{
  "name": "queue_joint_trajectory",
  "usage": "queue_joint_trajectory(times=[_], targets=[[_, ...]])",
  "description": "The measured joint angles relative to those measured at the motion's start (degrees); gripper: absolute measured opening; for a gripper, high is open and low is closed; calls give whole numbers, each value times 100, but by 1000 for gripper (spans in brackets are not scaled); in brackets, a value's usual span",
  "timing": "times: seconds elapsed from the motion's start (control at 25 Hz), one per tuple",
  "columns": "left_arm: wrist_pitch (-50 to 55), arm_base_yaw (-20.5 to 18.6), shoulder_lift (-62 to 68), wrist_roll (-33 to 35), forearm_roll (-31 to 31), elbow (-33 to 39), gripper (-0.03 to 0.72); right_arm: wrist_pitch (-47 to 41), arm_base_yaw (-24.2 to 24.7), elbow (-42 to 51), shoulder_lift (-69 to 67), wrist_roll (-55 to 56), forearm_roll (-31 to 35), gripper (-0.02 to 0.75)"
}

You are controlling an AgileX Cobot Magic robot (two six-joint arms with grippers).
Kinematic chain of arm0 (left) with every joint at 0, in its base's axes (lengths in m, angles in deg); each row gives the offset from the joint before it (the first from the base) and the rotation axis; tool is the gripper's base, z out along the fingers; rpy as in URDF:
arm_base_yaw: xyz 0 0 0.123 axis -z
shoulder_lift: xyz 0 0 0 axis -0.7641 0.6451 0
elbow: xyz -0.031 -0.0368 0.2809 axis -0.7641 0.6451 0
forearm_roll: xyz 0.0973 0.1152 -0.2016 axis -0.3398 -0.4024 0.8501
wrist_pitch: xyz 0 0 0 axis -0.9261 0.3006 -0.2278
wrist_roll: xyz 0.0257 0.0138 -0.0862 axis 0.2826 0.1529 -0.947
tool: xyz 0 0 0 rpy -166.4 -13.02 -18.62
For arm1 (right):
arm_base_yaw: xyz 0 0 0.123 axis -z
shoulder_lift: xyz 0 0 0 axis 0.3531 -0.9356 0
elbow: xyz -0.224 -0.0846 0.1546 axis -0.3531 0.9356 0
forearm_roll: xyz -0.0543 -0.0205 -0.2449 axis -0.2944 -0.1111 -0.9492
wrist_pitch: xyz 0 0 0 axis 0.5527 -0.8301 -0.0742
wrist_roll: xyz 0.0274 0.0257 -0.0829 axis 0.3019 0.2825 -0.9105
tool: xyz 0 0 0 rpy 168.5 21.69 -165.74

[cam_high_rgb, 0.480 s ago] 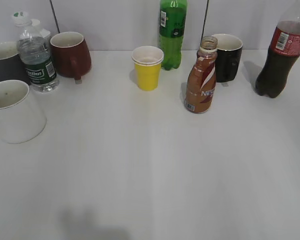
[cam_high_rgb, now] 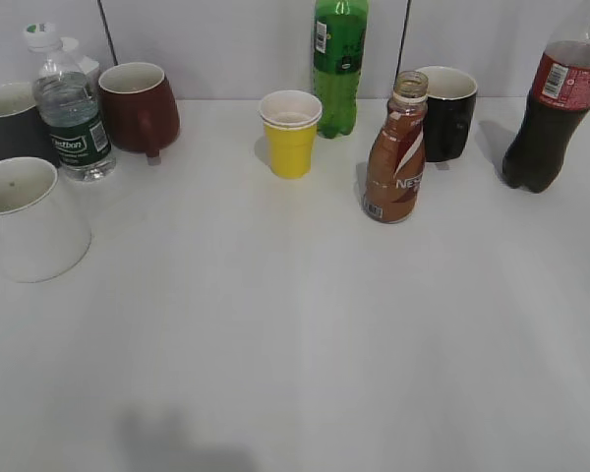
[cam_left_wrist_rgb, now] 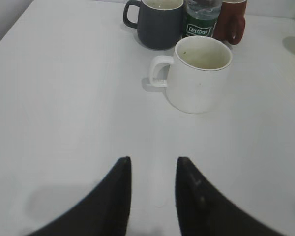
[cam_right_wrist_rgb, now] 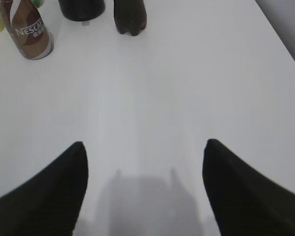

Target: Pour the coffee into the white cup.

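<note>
The brown Nescafe coffee bottle point(cam_high_rgb: 393, 157) stands upright and uncapped right of centre; it also shows in the right wrist view point(cam_right_wrist_rgb: 28, 29) at the top left. The white cup point(cam_high_rgb: 25, 218) stands at the left edge, and in the left wrist view point(cam_left_wrist_rgb: 199, 76) with its handle to the left; it looks empty. My left gripper point(cam_left_wrist_rgb: 152, 164) is open and empty, well short of the white cup. My right gripper point(cam_right_wrist_rgb: 143, 147) is wide open and empty above bare table. Neither gripper shows in the exterior view.
A grey mug point(cam_high_rgb: 10, 120), a water bottle point(cam_high_rgb: 69, 108) and a dark red mug point(cam_high_rgb: 138, 106) stand at the back left. A yellow paper cup point(cam_high_rgb: 291, 133), a green bottle point(cam_high_rgb: 339, 64), a black mug point(cam_high_rgb: 447, 113) and a cola bottle point(cam_high_rgb: 556, 108) line the back.
</note>
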Motion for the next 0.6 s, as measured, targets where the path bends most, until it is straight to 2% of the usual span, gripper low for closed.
queue_joint_trajectory(times=[0.36, 0.6], targets=[[-71, 0, 221, 0, -11, -34, 235, 0, 0, 0, 0, 0, 0, 570], [-1269, 0, 928, 0, -38, -198, 239, 0, 0, 0, 0, 0, 0, 570]])
